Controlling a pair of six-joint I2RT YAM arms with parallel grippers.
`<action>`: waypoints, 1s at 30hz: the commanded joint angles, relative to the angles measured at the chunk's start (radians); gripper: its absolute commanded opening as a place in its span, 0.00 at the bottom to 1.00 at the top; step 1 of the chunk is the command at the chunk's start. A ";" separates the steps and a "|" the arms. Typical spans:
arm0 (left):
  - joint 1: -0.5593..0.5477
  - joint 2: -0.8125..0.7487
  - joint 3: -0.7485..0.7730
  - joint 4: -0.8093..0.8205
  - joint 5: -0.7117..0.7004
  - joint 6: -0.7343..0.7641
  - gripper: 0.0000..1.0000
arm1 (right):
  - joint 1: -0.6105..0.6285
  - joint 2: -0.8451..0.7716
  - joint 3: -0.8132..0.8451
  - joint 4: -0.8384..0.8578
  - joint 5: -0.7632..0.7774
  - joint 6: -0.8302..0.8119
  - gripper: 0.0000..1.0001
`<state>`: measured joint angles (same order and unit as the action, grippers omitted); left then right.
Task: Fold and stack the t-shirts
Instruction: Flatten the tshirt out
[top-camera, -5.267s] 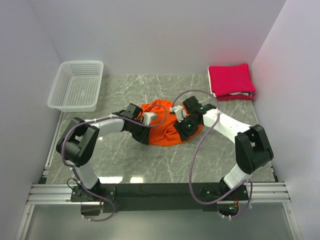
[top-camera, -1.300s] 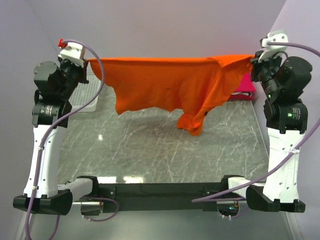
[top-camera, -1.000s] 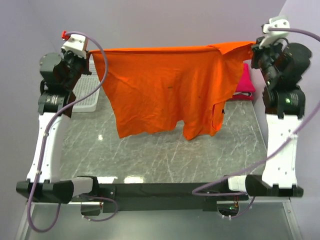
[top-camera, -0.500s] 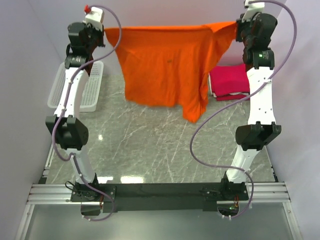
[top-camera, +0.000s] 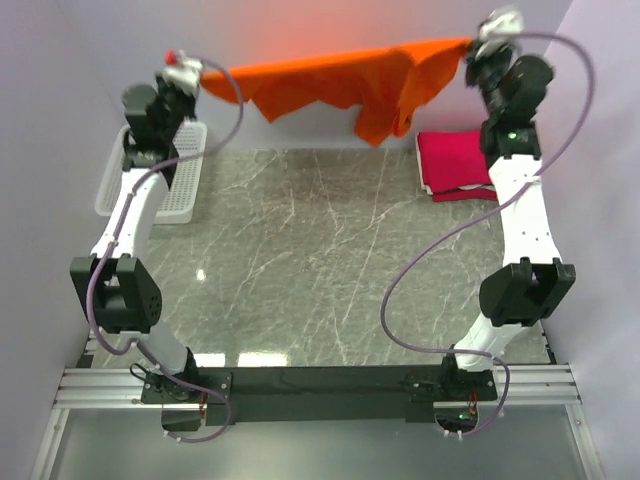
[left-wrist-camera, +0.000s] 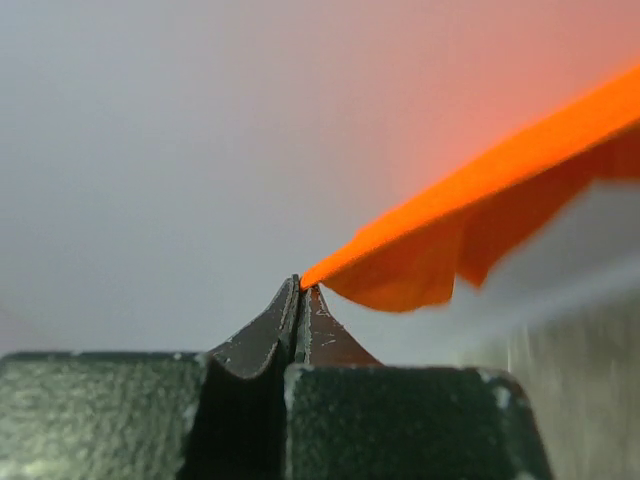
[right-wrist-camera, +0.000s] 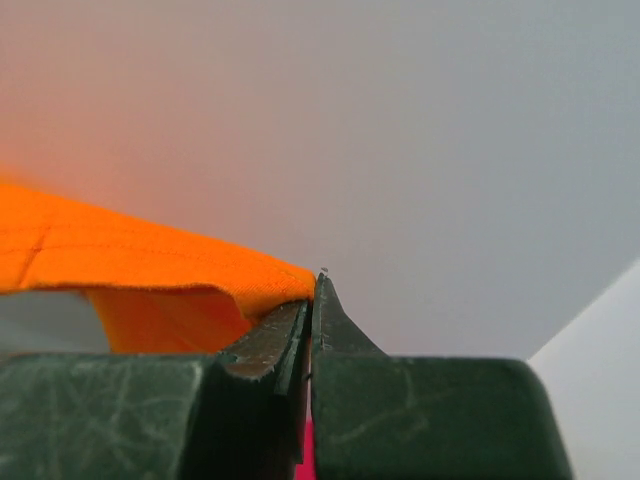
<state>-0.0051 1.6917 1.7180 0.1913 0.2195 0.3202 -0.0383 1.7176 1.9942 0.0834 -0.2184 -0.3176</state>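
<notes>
arms (top-camera: 130, 205): white links, black joints | cables (top-camera: 386, 310): purple | end effectors (left-wrist-camera: 300, 290): dark, scuffed

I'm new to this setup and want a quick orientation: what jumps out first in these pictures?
The bright orange t-shirt dominates the overhead view, stretched in the air above the back of the table. The left claw and right claw are each shut on an opposite end of it. Below its right end, a folded crimson-pink stack lies at the table's far right corner.
</notes>
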 joint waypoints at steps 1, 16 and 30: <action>0.027 0.011 -0.237 -0.001 -0.002 0.158 0.01 | 0.003 -0.016 -0.219 -0.012 -0.084 -0.151 0.00; 0.040 -0.030 -0.558 -0.332 0.159 0.284 0.01 | 0.034 -0.174 -0.580 -0.516 -0.151 -0.515 0.00; 0.056 -0.437 -0.849 -1.055 0.319 0.889 0.01 | 0.141 -0.509 -0.973 -0.999 -0.102 -0.816 0.00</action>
<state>0.0425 1.2968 0.9443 -0.6243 0.5106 0.9890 0.0475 1.2732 1.1645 -0.7872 -0.3595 -1.0546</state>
